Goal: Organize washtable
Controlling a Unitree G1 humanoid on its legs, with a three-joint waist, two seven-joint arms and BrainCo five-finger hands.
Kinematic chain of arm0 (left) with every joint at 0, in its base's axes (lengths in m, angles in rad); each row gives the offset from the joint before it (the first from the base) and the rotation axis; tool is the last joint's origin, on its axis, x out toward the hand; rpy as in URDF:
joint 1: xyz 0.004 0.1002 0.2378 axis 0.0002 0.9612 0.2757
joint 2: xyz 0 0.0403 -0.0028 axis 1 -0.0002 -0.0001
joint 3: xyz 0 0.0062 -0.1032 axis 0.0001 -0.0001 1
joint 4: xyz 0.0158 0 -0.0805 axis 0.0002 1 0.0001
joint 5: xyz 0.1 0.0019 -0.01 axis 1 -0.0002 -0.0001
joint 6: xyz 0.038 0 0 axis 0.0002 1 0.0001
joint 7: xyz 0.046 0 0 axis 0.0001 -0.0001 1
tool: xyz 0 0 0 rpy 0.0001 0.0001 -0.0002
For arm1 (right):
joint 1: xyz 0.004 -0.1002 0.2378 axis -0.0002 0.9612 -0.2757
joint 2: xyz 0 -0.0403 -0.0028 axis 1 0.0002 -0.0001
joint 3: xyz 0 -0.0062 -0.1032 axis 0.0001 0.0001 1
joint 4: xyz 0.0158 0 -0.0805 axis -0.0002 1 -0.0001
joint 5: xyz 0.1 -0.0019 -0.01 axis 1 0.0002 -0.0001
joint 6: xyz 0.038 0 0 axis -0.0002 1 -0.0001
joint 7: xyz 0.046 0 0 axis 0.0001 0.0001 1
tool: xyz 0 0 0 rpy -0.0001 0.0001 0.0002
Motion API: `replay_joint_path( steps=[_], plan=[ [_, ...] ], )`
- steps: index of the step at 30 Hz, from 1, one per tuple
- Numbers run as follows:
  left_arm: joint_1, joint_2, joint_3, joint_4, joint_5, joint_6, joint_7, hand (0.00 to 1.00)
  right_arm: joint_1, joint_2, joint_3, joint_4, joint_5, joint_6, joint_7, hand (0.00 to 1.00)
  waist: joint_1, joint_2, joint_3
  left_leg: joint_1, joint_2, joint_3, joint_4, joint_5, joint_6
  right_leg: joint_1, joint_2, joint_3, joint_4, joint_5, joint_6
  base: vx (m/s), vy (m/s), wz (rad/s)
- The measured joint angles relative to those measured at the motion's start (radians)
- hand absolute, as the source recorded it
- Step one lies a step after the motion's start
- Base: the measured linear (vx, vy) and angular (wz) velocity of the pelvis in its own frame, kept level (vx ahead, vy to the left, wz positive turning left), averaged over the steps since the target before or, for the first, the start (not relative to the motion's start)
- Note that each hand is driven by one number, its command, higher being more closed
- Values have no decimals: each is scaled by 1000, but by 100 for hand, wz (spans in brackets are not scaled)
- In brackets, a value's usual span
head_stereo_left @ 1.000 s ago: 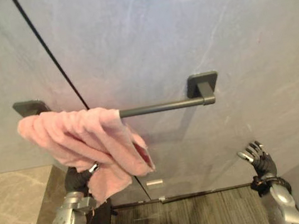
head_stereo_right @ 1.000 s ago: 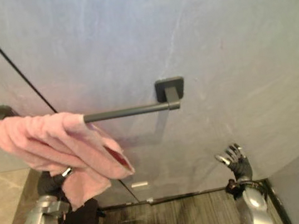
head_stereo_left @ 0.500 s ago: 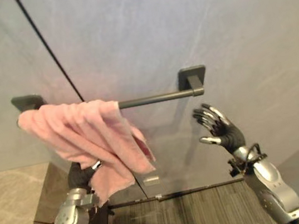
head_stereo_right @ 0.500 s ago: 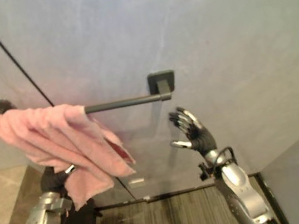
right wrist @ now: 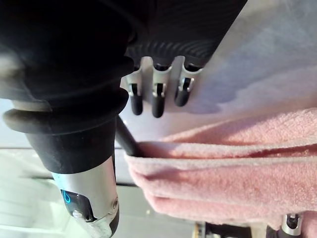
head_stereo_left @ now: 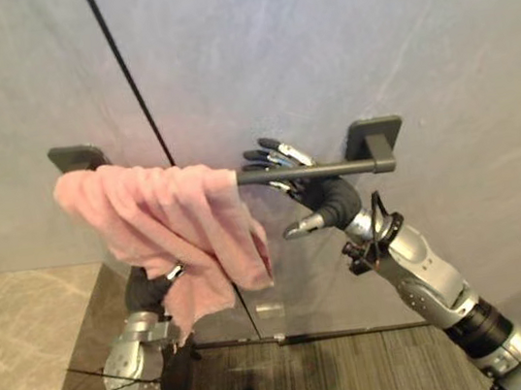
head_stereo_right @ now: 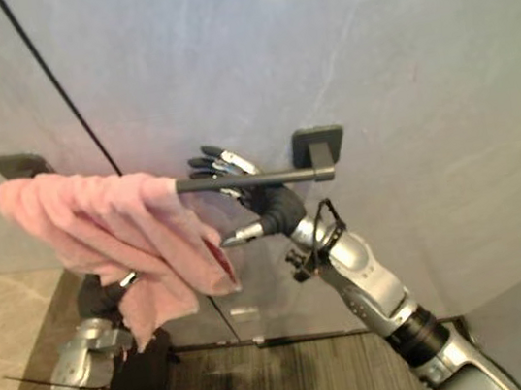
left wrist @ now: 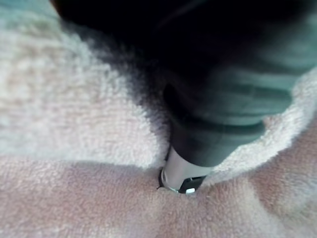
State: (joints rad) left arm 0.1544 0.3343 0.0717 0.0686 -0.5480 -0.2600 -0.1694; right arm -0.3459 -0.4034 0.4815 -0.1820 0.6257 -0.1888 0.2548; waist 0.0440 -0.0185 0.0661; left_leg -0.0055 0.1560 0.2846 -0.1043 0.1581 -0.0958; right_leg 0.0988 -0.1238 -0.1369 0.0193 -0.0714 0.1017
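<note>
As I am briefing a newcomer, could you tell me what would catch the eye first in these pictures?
A pink towel hangs bunched over the left end of a dark bar on the grey wall. The right hand reaches up to the bare bar just beside the towel's edge, fingers straight, while the left hand sits under the hanging cloth.

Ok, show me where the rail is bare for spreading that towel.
Bare rail runs between the right hand and the right bracket. The left stretch is crowded: the pink towel is bunched from the left bracket to that hand.
</note>
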Motion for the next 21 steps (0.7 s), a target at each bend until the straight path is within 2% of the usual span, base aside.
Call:
replay_joint_path(
  steps=[7,10,16,21],
  plan=[
    [-8,0,-4,4,-1,0,0,100,-87,6,39,58,-9,1,-22,0,8,0,0,-2,1,0,0,0,0,-2,1,0,-2,1,-1,-5,0,0],
    [-23,-1,-17,4,-1,0,1,100,-108,25,44,63,-9,1,-33,0,25,0,0,-22,2,-1,0,7,2,-20,2,0,-2,4,-2,0,0,0],
    [-26,-16,-29,4,-1,0,2,100,-127,102,80,144,-9,2,-31,0,25,0,0,-25,2,-11,0,13,1,-19,3,-7,-1,5,-3,-8,-2,3],
    [-32,-16,-32,4,1,0,4,100,-90,125,81,196,-6,5,-30,0,25,1,1,-44,2,-23,0,17,5,-35,3,-21,13,5,-4,-53,13,9]
  ],
)
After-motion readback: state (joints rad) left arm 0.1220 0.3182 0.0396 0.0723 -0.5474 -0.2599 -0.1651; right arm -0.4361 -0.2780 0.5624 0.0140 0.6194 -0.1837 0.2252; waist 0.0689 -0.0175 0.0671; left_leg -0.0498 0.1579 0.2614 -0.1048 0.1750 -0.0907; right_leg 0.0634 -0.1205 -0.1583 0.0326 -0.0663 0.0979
